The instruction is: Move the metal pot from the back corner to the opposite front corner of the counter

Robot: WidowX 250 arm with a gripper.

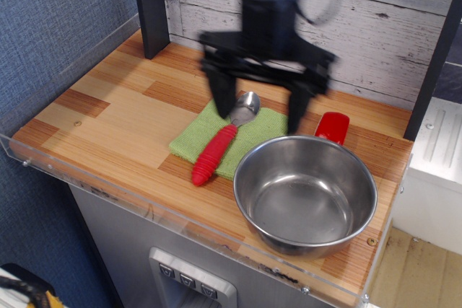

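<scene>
The metal pot [305, 195], a shiny round steel bowl, stands upright and empty at the front right corner of the wooden counter [108, 117]. My gripper [258, 110] is open and empty, its two dark fingers spread wide. It hangs above the middle back of the counter, over the spoon's bowl, up and to the left of the pot and apart from it. The gripper is motion-blurred.
A red-handled metal spoon [225, 138] lies on a green cloth [206, 138] left of the pot. A red object [333, 127] lies behind the pot. A dark post [150, 6] stands at the back left. A clear acrylic rim [144, 210] edges the front.
</scene>
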